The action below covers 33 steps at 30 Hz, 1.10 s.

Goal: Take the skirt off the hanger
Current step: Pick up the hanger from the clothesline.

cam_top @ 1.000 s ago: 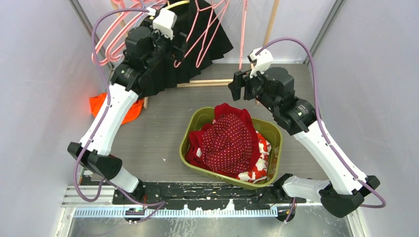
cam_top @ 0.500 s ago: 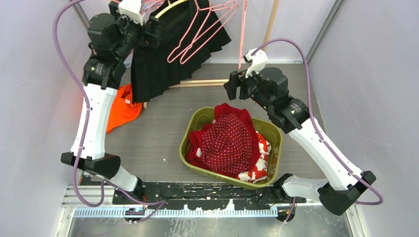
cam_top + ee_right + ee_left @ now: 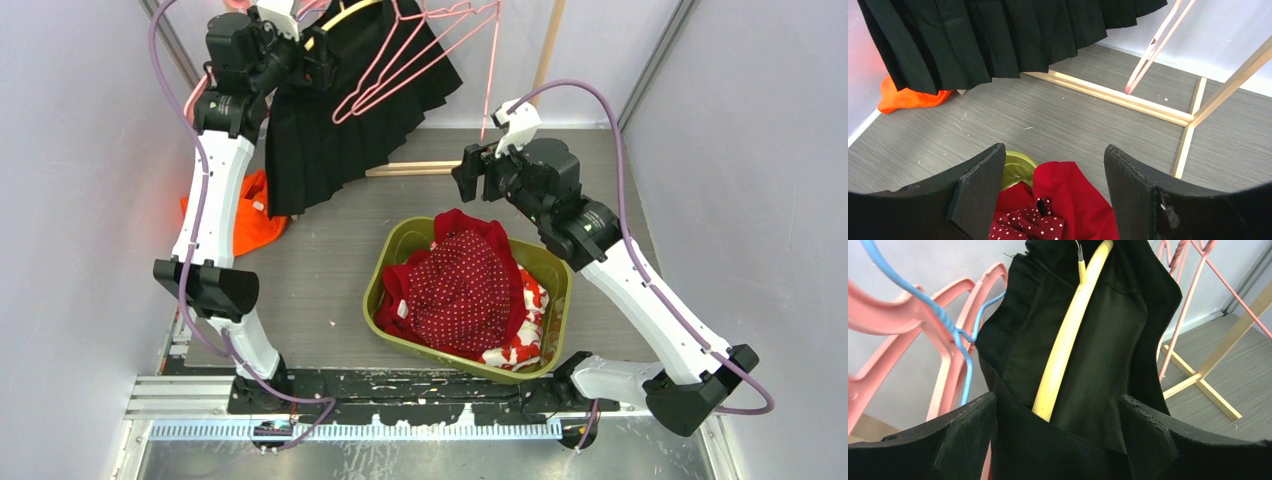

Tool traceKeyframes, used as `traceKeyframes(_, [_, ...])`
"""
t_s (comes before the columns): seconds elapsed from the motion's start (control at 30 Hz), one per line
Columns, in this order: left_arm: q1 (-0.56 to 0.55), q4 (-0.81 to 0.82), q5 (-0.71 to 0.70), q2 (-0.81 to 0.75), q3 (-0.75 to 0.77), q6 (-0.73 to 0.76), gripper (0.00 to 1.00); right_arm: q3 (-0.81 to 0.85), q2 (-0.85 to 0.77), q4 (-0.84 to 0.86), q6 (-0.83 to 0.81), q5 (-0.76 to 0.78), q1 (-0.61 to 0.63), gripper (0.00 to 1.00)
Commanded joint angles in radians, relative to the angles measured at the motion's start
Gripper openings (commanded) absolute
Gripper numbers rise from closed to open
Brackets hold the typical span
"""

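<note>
Pale lilac walls close in the grey wood-grain table (image 3: 320, 280). Nearest you sits the green basket (image 3: 373, 288), heaped with red clothes (image 3: 460, 290).

Just past its far rim the right gripper (image 3: 468, 172) hangs over bare table. Its jaws are spread and hold nothing, so it can't steady anything from there.

An orange cloth (image 3: 250, 215) lies at the left wall, under the hem. Beyond it runs the base bar of the wooden rack (image 3: 420, 167).

The black skirt (image 3: 320, 140) hangs at the back on the yellow hanger (image 3: 1068, 335). The left gripper (image 3: 1057, 402) is up at the waistband. Its jaws are released and set wide, with cloth and hanger both between them.

That's your main risk. Close now and you'll likely pinch the hanger along with the fabric, then drag both off the rail.

The pink hangers (image 3: 400, 60) and a blue wire hanger (image 3: 955, 332) crowd either side. A sideways pull could snag them or tip the rack. I can't tell how the skirt is fastened to the hanger, so pull gently.
</note>
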Motion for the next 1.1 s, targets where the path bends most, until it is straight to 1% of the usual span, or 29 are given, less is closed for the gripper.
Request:
traceKeyframes(0.0, [0.003, 0.053, 0.064, -0.002, 0.08, -0.047, 0.9, -0.006, -0.02, 0.081, -0.006, 0.018, -0.011, 0.77])
traceKeyframes(0.23, [0.003, 0.074, 0.094, 0.029, 0.081, -0.079, 0.88, -0.004, -0.011, 0.078, -0.006, 0.015, -0.02, 0.77])
traceKeyframes(0.33, [0.003, 0.08, 0.105, 0.038, 0.075, -0.091, 0.83, -0.001, -0.004, 0.078, -0.004, 0.009, -0.021, 0.77])
traceKeyframes(0.43, [0.004, 0.069, 0.112, 0.053, 0.072, -0.088, 0.81, 0.001, -0.005, 0.078, -0.002, 0.011, -0.022, 0.77])
traceKeyframes(0.6, [0.003, 0.056, 0.083, 0.089, 0.08, -0.061, 0.81, 0.001, -0.008, 0.065, -0.006, 0.014, -0.031, 0.77])
traceKeyframes(0.63, [0.003, 0.053, 0.078, 0.098, 0.088, -0.056, 0.79, 0.003, -0.009, 0.061, -0.005, 0.013, -0.033, 0.77])
traceKeyframes(0.7, [0.003, 0.041, 0.076, 0.116, 0.103, -0.054, 0.75, 0.004, -0.009, 0.059, -0.007, 0.013, -0.038, 0.77])
traceKeyframes(0.77, [0.003, 0.034, 0.084, 0.127, 0.106, -0.061, 0.67, 0.003, -0.007, 0.059, -0.008, 0.011, -0.044, 0.77])
traceKeyframes(0.8, [0.003, 0.033, 0.091, 0.128, 0.106, -0.065, 0.64, 0.003, -0.005, 0.059, -0.008, 0.008, -0.046, 0.77])
traceKeyframes(0.97, [0.003, 0.028, 0.092, 0.12, 0.102, -0.067, 0.59, -0.006, 0.002, 0.068, 0.005, -0.004, -0.051, 0.77])
traceKeyframes(1.0, [0.003, 0.028, 0.091, 0.116, 0.103, -0.067, 0.55, -0.006, 0.003, 0.068, 0.007, -0.005, -0.05, 0.77])
traceKeyframes(1.07, [0.003, 0.03, 0.091, 0.112, 0.105, -0.069, 0.36, -0.006, 0.005, 0.068, 0.009, -0.007, -0.051, 0.77])
